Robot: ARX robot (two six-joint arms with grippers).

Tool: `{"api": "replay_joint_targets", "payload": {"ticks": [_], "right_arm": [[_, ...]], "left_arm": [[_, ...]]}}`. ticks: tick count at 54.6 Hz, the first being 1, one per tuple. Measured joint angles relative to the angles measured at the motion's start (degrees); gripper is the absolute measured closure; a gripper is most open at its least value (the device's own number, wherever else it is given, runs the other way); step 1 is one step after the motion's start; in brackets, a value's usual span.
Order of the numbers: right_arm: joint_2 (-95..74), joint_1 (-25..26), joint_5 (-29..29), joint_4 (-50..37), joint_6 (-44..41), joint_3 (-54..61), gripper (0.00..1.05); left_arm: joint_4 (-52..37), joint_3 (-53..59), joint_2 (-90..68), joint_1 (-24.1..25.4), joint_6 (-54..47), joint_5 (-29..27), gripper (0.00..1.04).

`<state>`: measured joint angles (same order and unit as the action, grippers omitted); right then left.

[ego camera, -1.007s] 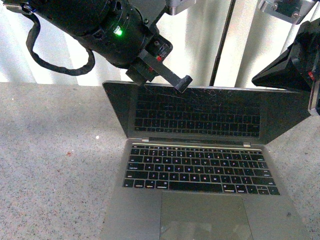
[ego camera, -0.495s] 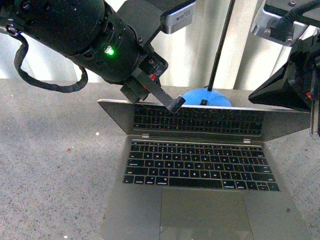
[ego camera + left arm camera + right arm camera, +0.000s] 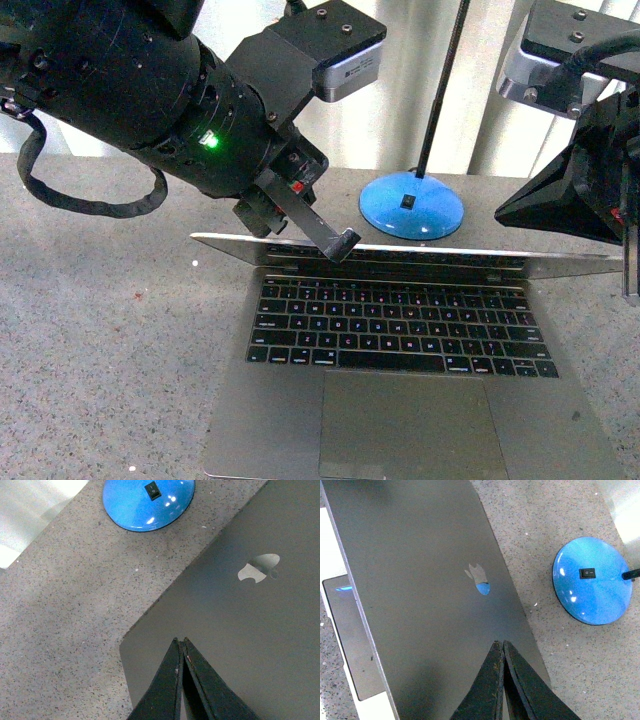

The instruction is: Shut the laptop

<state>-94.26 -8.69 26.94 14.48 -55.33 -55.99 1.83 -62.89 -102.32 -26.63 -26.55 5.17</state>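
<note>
The laptop (image 3: 250, 420) shows almost none of its screen from the front. The lid is tipped so low that only a thin dark strip is visible above the keyboard, and the laptop's near edge runs off the bottom of that view. The left gripper (image 3: 341, 243) covers a short stretch of the lid's edge. The right gripper (image 3: 501, 647), at the laptop's right side, is cut by the front view's edge; whether it touches the lid cannot be told. Behind the laptop, the lamp base (image 3: 412, 209) carries a switch too small to read.
</note>
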Motion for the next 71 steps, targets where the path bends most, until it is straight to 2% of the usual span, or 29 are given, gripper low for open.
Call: {"api": "replay_joint_targets", "payload": {"ticks": [71], "right_arm": [[-2.8,-2.4,0.0,-3.3,-0.5,5.5,1.02]], "left_arm": [[-3.5,5.4,-1.2,-0.2,0.7,1.5,1.01]]}}
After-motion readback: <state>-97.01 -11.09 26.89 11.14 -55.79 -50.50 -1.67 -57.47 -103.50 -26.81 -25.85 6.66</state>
